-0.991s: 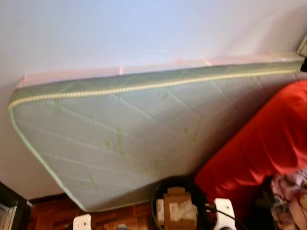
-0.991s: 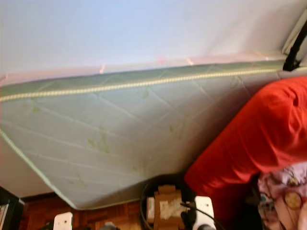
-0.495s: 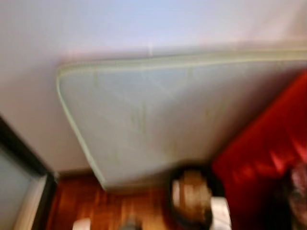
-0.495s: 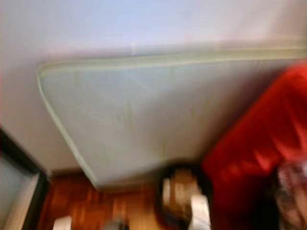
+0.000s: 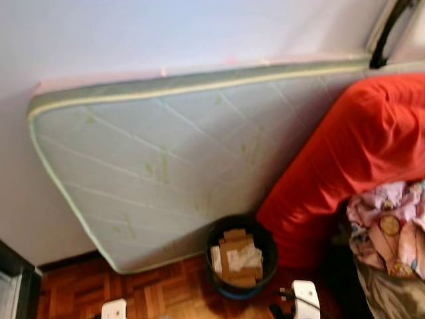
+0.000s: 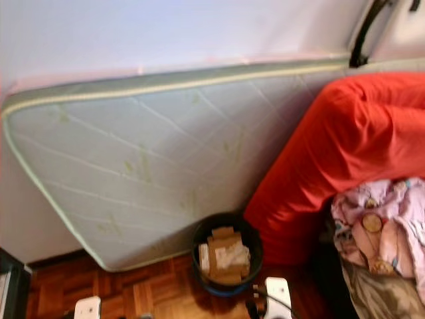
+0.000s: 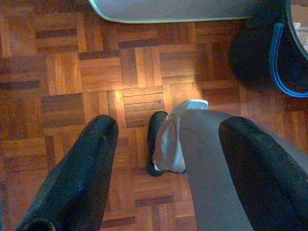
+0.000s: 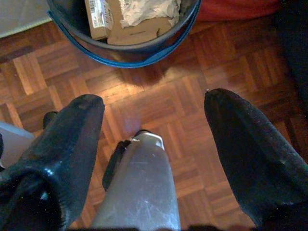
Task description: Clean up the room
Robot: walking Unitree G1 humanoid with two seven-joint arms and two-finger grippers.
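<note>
A pale quilted mattress (image 5: 172, 159) stands on its long edge, tilted, leaning against the white wall (image 5: 166, 30). Its lower corner meets the wooden parquet floor (image 5: 159, 296). To the right of the mattress, a big red cushion-like mass (image 5: 345, 153) presses against its face. Below the mattress's left end, a dark door frame (image 5: 16, 282) runs down to the floor. Past the mattress's upper right corner, a curved black bar (image 5: 388, 26) stands by the wall.
</note>
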